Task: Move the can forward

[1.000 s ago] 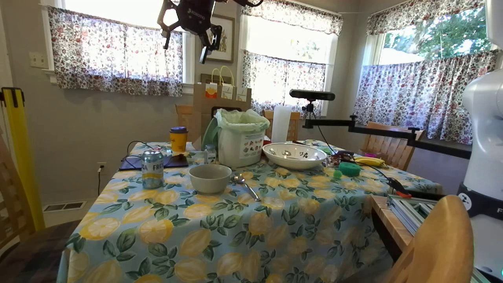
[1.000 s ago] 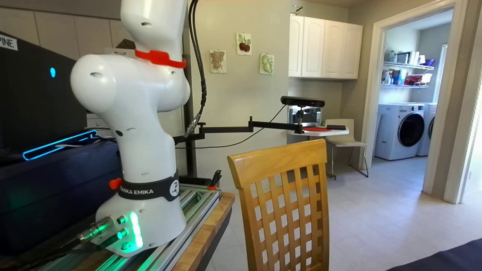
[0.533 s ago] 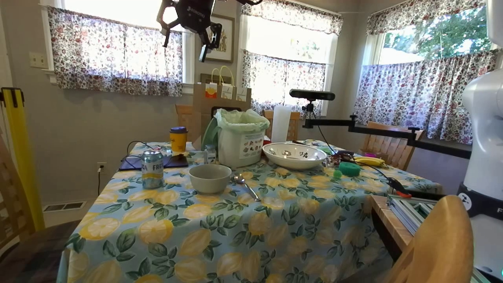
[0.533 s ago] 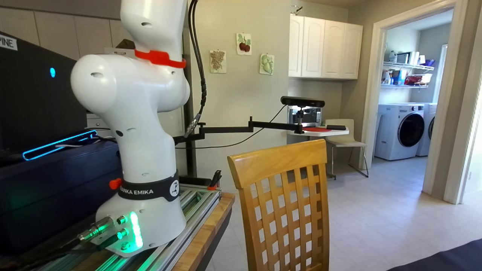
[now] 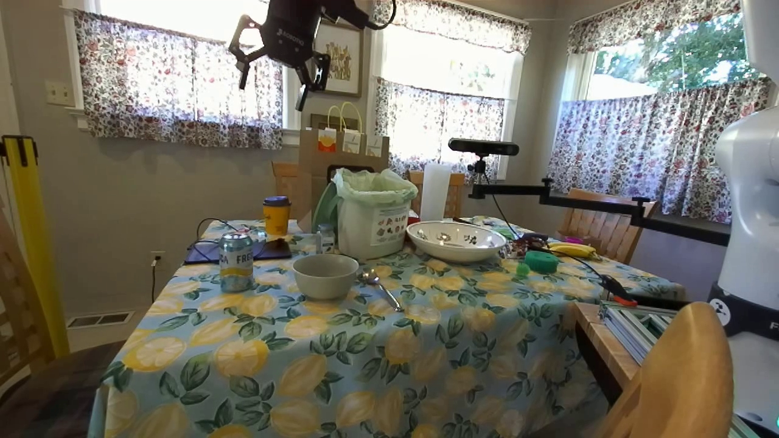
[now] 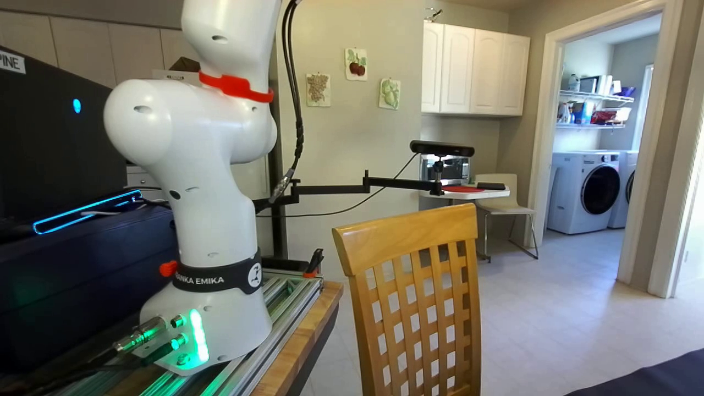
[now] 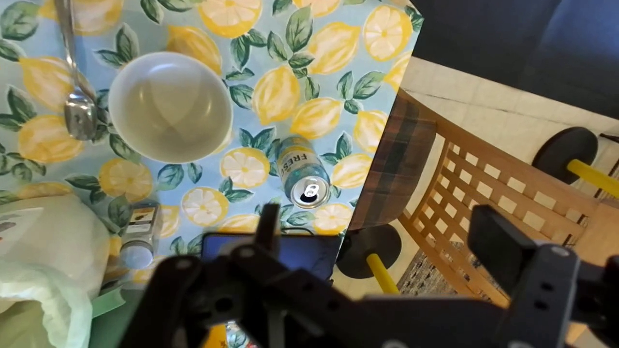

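Blue cloth (image 5: 365,365), printed with lemons and green leaves, covered the table (image 5: 462,295) and hung down its near side in an exterior view. The white arm (image 6: 212,214), showing in both exterior views, stood on a wood-edged bench (image 6: 303,330) with metal rails, and a lattice-backed wooden chair (image 6: 410,236) stood near it. A brown paper bag (image 5: 312,167) rose behind a white bin (image 5: 365,228) lined in pale green. Just beside the bin sat a wide white dish (image 5: 456,250) with a painted pattern inside. The black gripper (image 5: 272,97) hung well above the table, apart from everything on it; it was released, its fingers (image 7: 503,246) spread wide in the wrist view. A dark flat panel (image 7: 314,253) lay on the cloth. In an exterior view a grey bowl (image 5: 325,283) stood in front of the bin. A yellow cup (image 5: 277,219) with a dark lid stood near the panel. The can (image 5: 236,264), pale blue with a silver top, stood upright on the cloth, near the bowl but apart; the wrist view put it between the bowl and the table's edge. A small clear bottle (image 5: 325,239) stood just beside the bin, and a metal spoon (image 5: 384,291) lay just beside the bowl.
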`<state>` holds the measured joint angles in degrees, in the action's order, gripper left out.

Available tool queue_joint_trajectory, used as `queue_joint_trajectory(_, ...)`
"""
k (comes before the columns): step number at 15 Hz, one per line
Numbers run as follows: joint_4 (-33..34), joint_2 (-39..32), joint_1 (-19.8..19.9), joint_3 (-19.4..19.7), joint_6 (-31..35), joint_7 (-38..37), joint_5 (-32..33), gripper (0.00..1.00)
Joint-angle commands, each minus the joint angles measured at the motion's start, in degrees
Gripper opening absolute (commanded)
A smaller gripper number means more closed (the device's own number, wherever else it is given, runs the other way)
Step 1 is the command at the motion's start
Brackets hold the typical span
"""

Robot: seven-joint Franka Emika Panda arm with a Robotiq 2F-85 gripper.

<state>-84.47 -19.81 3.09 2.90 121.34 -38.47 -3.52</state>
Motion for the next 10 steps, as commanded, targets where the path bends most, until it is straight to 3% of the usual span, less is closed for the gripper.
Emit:
queue_joint_trajectory(1, 7.2, -6.5, -0.3, 1.4, 1.1, -0.7, -1.5, 1.00)
queue_joint_trajectory(10, 22.1, -19.7, 0.0, 4.1, -2.8, -2.7, -0.5, 1.00)
